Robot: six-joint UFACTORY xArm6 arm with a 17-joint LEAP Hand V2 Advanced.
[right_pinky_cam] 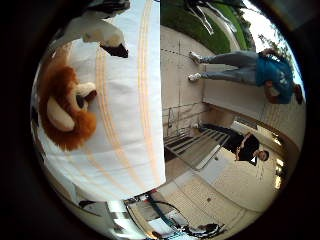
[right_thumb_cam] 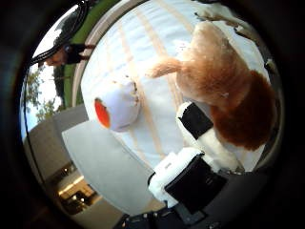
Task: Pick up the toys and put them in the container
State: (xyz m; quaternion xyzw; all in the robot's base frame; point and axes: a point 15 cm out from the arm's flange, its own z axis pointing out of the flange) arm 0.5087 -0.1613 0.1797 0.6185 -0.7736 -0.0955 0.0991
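A plush lion toy (right_pinky_cam: pixel 65 105) with an orange-brown mane and cream muzzle lies on a white cloth with pale orange stripes (right_pinky_cam: pixel 125 110). In the right thumb side palm view its tan and orange fur (right_thumb_cam: pixel 229 86) fills much of the picture, close to the palm. My right hand (right_thumb_cam: pixel 191 167) hovers just over it. One white and black finger (right_thumb_cam: pixel 197 124) reaches out fairly straight beside the fur, not curled round it. A round white thing with an orange patch (right_thumb_cam: pixel 116 105) lies on the cloth a little away from the lion. I cannot tell what it is.
The striped cloth ends at an edge (right_thumb_cam: pixel 91 134), with paved ground (right_thumb_cam: pixel 105 172) beyond it. A white and black finger of my right hand is held over the cloth. Steps with a railing (right_pinky_cam: pixel 195 140) lie out on the paving.
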